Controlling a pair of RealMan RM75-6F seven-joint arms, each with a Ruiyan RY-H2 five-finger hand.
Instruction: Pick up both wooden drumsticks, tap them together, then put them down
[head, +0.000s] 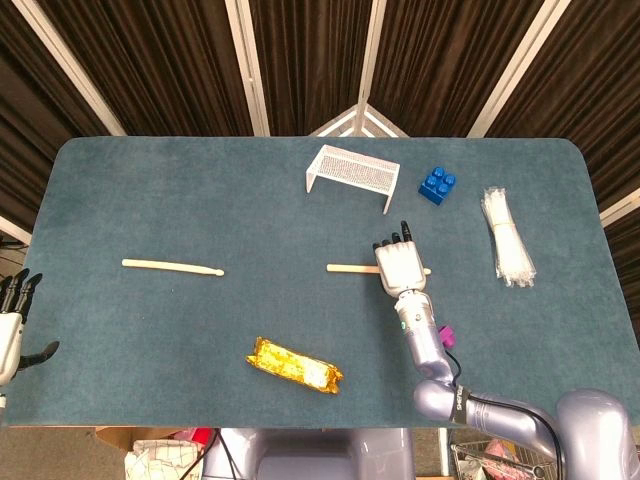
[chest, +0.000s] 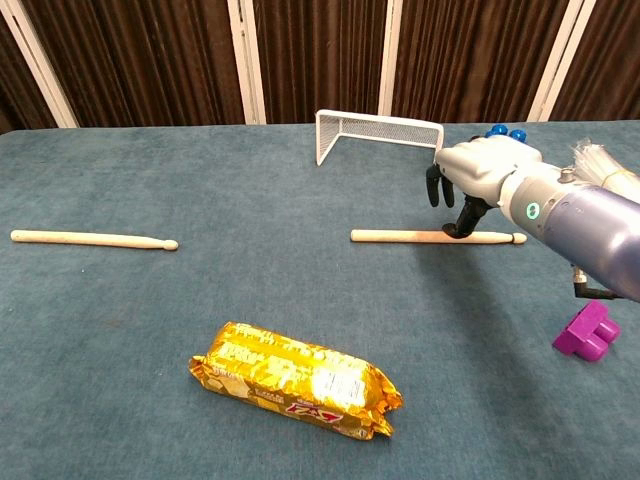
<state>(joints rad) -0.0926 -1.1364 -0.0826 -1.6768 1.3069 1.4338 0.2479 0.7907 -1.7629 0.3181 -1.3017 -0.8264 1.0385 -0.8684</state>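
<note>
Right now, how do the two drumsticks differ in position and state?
The left drumstick lies alone toward the table's left side, no hand near it; the left hand sits off the table edge. The right drumstick lies near the middle, below the white wire rack, with the right hand right over it, thumb down at it. Both are pale wood, flat on the cloth, tips pointing right.

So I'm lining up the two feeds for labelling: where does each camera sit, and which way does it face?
Head view: high above the near edge, looking steeply down on the whole table; shows the right hand over the right drumstick, its arm, and the left hand off the table's left edge.
Chest view: low at the near edge, looking across the table toward the curtains; shows only the right hand and forearm.
Both show the two drumsticks, the left drumstick, the white mesh rack, the gold snack pack.
</note>
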